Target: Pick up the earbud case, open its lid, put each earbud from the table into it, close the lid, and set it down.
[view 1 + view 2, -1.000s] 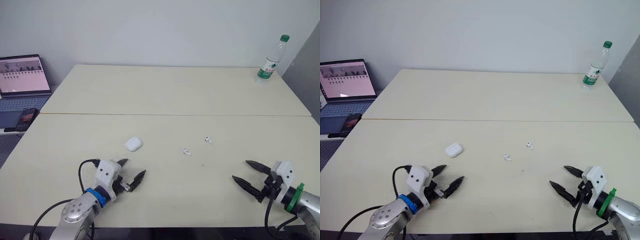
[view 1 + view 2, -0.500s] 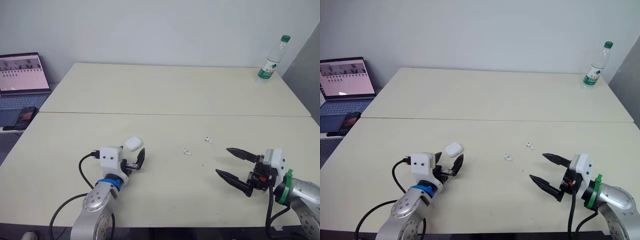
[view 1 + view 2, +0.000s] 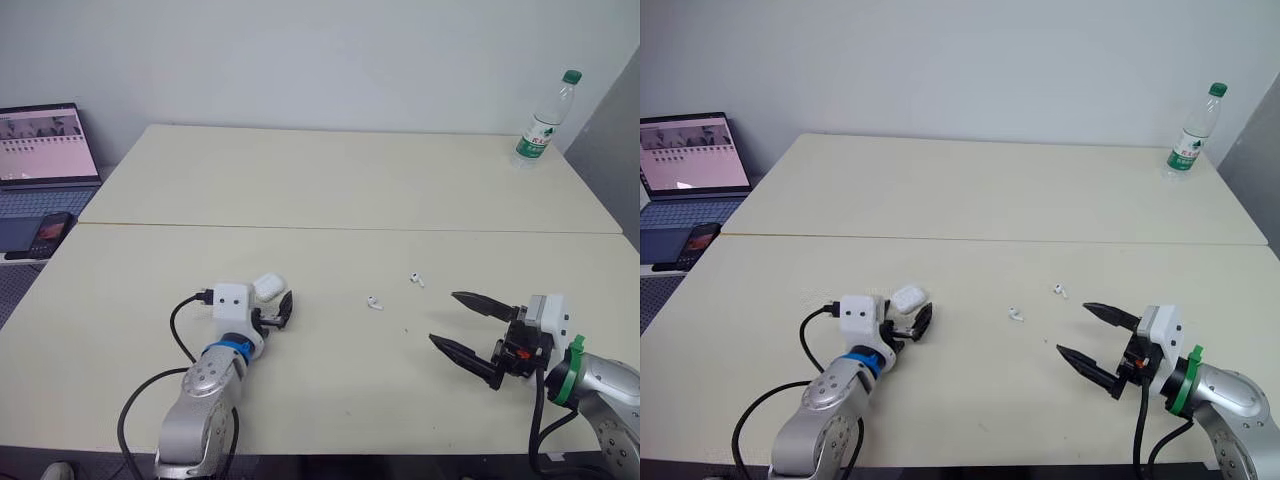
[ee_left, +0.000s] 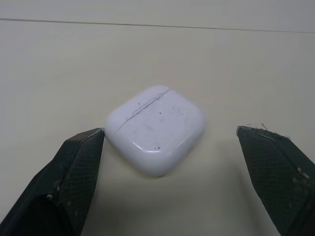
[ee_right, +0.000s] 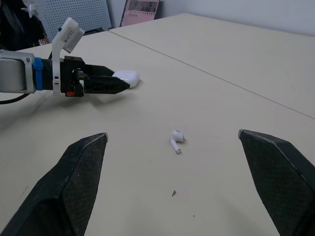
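The left gripper (image 4: 170,142) is spread around the earbud case (image 3: 266,286). One finger sits just at the case's corner and the other stands apart from it. The case lies with its lid shut on the tabletop (image 3: 330,180), left of the middle and toward the near edge. The right gripper (image 3: 444,318), also spread, hovers toward the right edge. The nearer earbud (image 3: 373,302) and the farther earbud (image 3: 416,279) lie apart near the tabletop's middle.

No legible text anywhere. Label on the clear plastic bottle with green cap (image 3: 540,120) is too small to read. Screen of the open grey laptop (image 3: 45,145) shows rows of content, unreadable.
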